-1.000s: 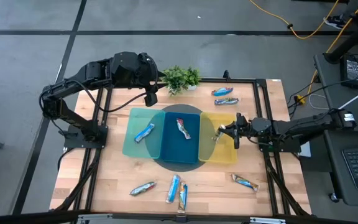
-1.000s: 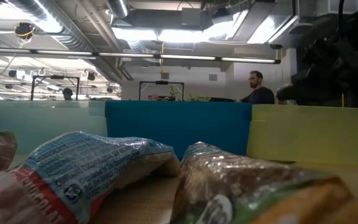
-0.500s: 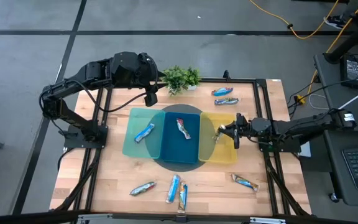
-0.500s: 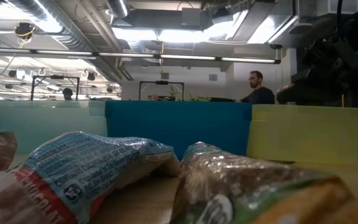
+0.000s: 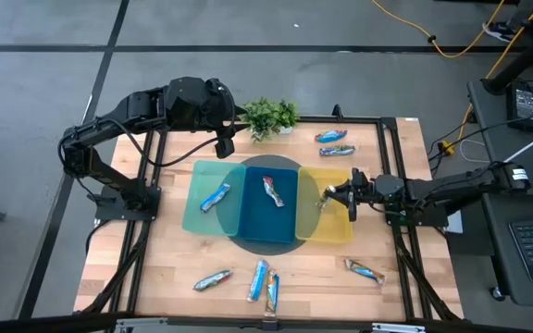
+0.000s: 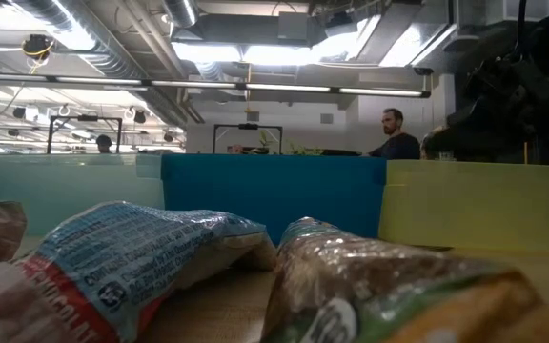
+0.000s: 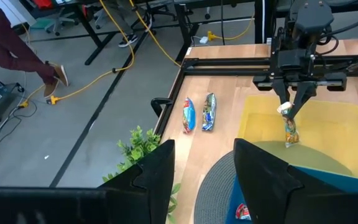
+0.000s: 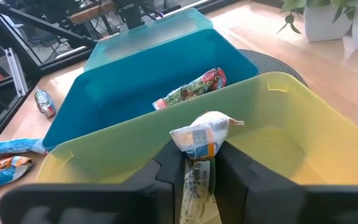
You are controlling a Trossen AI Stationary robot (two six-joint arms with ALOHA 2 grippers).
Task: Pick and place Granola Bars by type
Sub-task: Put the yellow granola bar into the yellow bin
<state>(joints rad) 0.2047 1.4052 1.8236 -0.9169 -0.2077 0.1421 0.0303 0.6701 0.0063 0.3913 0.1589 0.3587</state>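
Right tool point(image 5: 329, 194) out over the yellow bin point(image 5: 339, 229), fingers clamped on a granola bar point(image 8: 199, 140). Wrapper pinched near one end, the rest dangling down inside the bin's walls. Cannot tell whether the lower end touches the bin floor. Left tool point(image 5: 222, 143) up at the far edge of the tabletop point(image 5: 174, 268), just beside the potted plant point(image 5: 268, 115), fingers spread apart with nothing between them.

On to the layout, biggest first. Wooden tabletop, boxed in by a black frame. Round dark mat point(image 5: 266, 246) in the middle, peeking out from under the bins. Three bins in a row across it: pale teal bin point(image 5: 197, 217) on the left arm's side, blue bin point(image 5: 253, 222) in the centre, yellow bin on the right arm's side, packed close together. Green plant in a white pot at the far edge, behind the blue bin.

Now the small stuff. Bar in the teal bin point(image 5: 216, 197), blue wrapper, lying at a slant. Bar in the blue bin point(image 5: 272, 191), reddish and green wrapper, also at a slant. Pair of bars point(image 5: 334, 137) side by side near the far corner on the right arm's side, just behind the yellow bin. Trio of bars point(image 5: 259, 279) along the near edge, two of them close together, the third a little off toward the left arm's side. Lone bar point(image 5: 365, 270) near the front corner on the right arm's side, just in front of the yellow bin.
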